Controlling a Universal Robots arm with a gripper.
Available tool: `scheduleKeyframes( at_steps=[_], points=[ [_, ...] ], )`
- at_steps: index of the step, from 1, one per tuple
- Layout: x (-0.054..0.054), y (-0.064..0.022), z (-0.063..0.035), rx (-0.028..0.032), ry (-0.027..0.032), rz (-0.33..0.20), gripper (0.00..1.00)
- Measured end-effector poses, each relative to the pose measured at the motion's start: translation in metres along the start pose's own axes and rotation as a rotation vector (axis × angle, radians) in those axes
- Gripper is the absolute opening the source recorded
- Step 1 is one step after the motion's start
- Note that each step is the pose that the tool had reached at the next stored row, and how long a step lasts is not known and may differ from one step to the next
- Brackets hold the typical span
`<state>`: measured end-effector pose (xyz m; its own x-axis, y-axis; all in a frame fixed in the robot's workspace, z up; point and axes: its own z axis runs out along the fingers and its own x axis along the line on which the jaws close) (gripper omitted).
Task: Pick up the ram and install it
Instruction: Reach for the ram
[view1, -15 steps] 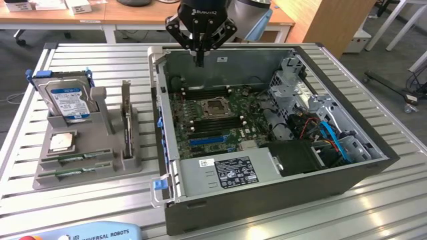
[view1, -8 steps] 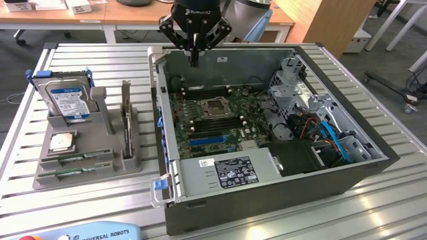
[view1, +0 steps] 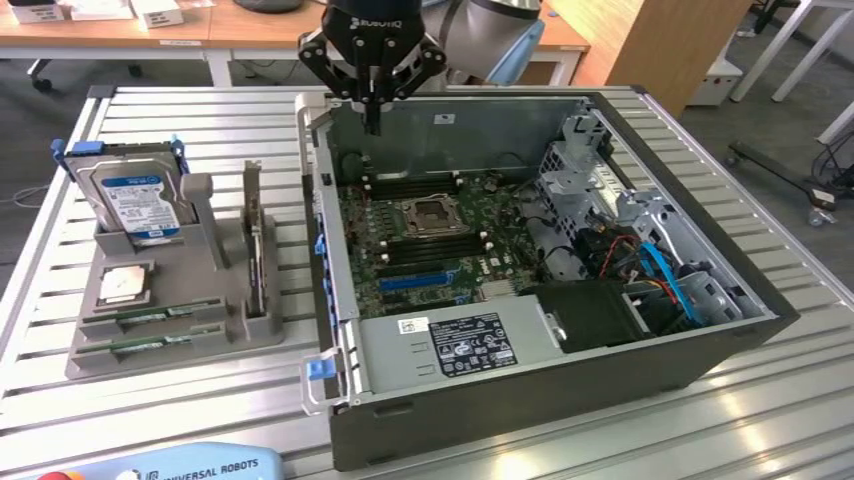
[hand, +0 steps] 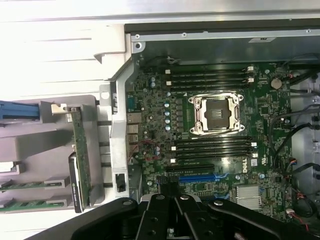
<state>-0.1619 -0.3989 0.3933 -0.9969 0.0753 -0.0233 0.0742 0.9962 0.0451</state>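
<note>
On the near-left counter, the ram is standing on its long edge in a slot of the gray holder. I'd guess a skewed grip there risks it jamming or its chips scraping. Farther back, the closed, empty fingers are hanging over the computer case's far-left corner, well apart from it.

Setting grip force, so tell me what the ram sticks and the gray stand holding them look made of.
Ram sticks: green circuit board, likely fibreglass laminate, faintly glossy, with small parts mounted along them. Gray stand: probably plastic, with a matte finish; it is an even flat gray with blocky slots and no glints.
</note>
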Motion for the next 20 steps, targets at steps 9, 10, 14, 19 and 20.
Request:
scheduleKeyframes(
  at_steps=[9, 10, 14, 19, 20],
  points=[
    [0.019, -0.0014, -0.0005, 0.0, 0.0, 0.0, 0.1],
    [0.021, -0.0016, -0.0005, 0.0, -0.0001, 0.0, 0.1],
    [0.029, -0.0022, -0.0008, 0.0, 0.0, 0.0, 0.1],
    [0.039, -0.0029, -0.0011, 0.0, 0.0, 0.0, 0.1],
    [0.042, -0.0031, -0.0011, 0.0001, 0.0, 0.0, 0.1]
  ],
)
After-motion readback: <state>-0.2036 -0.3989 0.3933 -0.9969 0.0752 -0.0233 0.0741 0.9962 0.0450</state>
